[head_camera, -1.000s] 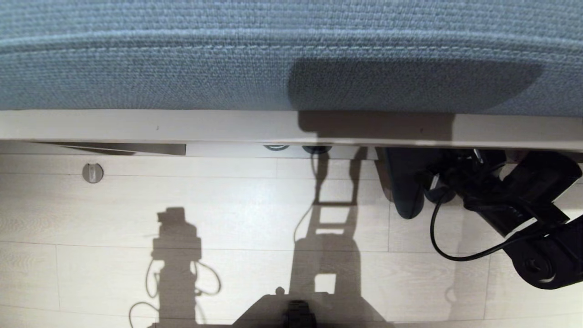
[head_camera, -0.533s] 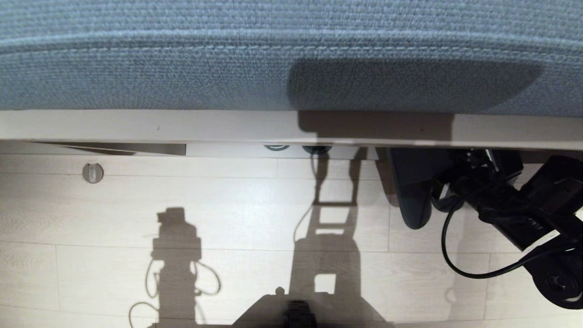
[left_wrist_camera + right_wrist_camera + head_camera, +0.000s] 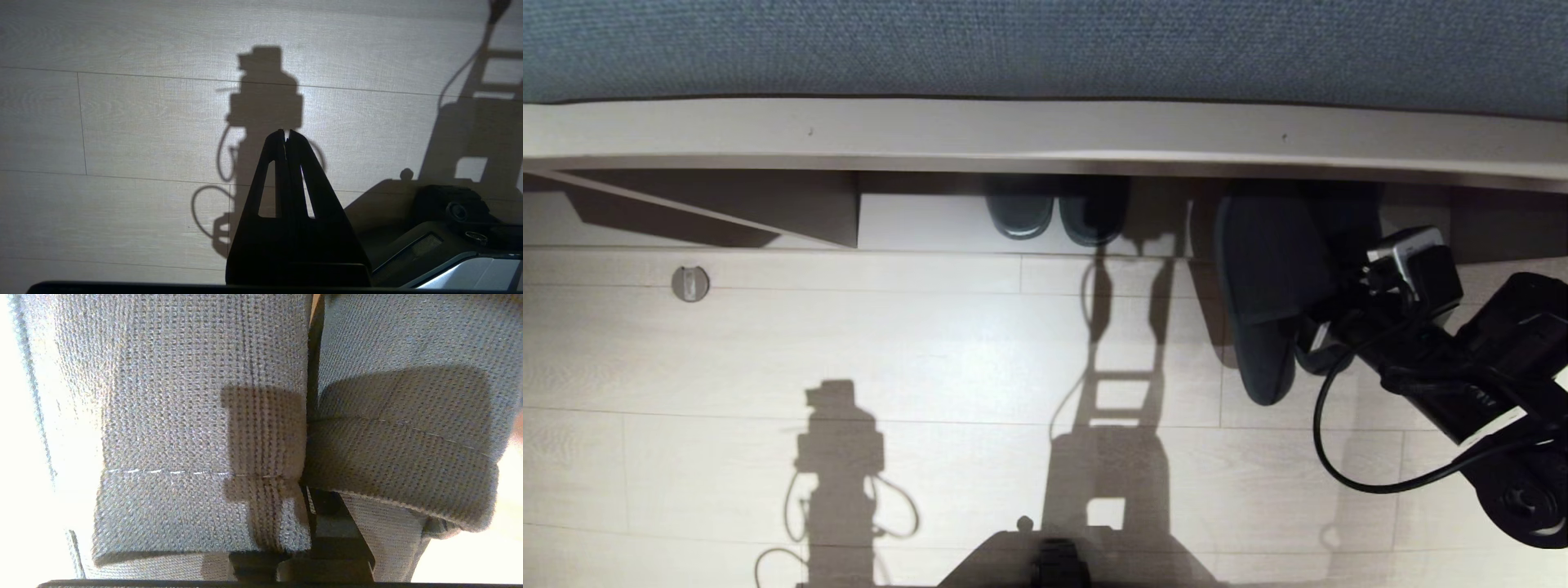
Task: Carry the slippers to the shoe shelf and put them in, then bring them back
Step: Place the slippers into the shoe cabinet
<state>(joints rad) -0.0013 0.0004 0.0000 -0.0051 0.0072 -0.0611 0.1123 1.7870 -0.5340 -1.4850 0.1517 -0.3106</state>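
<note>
The right end effector [image 3: 1311,339] grips the pair of grey knit open-back slide slippers [image 3: 1262,302] at the right side of the head view. Its jaws are closed narrow on the two woven toe bands pressed together, as the right wrist view shows, where both grey knit bands [image 3: 253,449] meet at the pinch line.

The slippers hang with their long axis running toward and away from the low beige wood-laminate shoe shelf [image 3: 1045,143]. One end lies under the shelf's front edge. The rounded other end points back over the pale plank floor [image 3: 931,351] toward the robot. The right end effector is beside the slippers, on the side nearer the right arm.

The shelf opening lies straight ahead of the held pair, along that same long axis. The coming move is therefore judged to be a straight travel along this axis, in or out, with no rotation needed. Which direction applies cannot be told from this moment alone.

A second pair, glossy dark grey-green rubbery slippers with rounded ends [image 3: 1058,214], stands inside the shelf, well apart to the left of the held pair. It does not obstruct the travel line.

The left end effector [image 3: 286,136] is parked over bare floor with its fingers closed together and empty. The right arm is the only arm near the shelf.
</note>
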